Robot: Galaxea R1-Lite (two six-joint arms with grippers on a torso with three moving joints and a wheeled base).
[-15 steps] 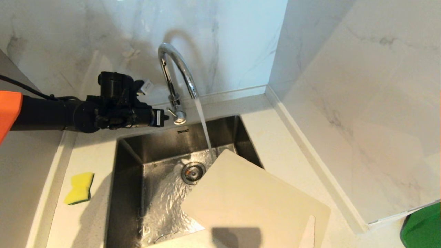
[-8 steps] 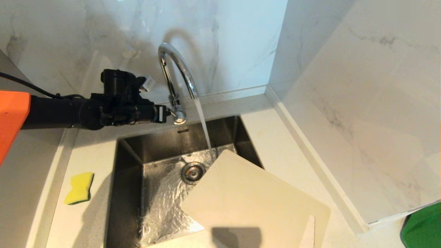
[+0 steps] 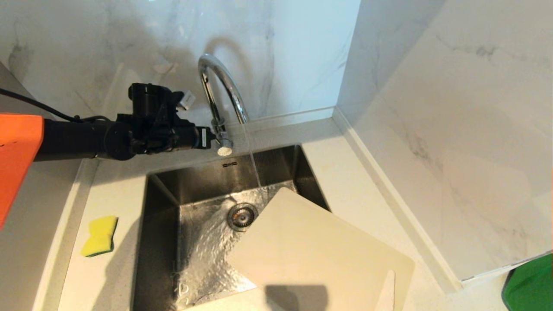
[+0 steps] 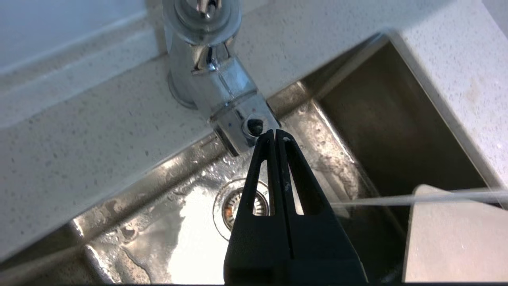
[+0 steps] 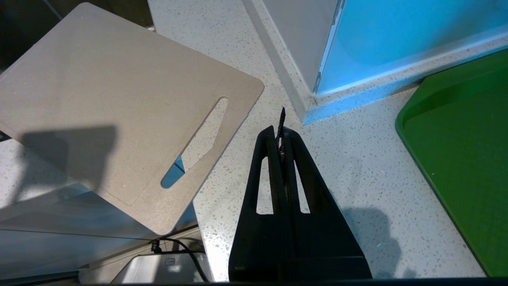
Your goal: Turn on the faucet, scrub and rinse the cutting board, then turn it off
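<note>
Shut-off looked underway: left gripper, fingers pressed together, nudged the faucet lever (stream thinned), cutting board leaning in the sink, needing one further push.

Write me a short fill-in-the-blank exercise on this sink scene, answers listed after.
1. The left pincer, its fingers shut, has its tip at the side lever of the tall chrome gooseneck faucet, near its ____.
2. The small yellow-green sponge lies on the counter to the ____ of the steel sink.
3. The large cream-white plastic cutting board leans partly over the sink's ____ side.

Answers: base; left; right
</note>
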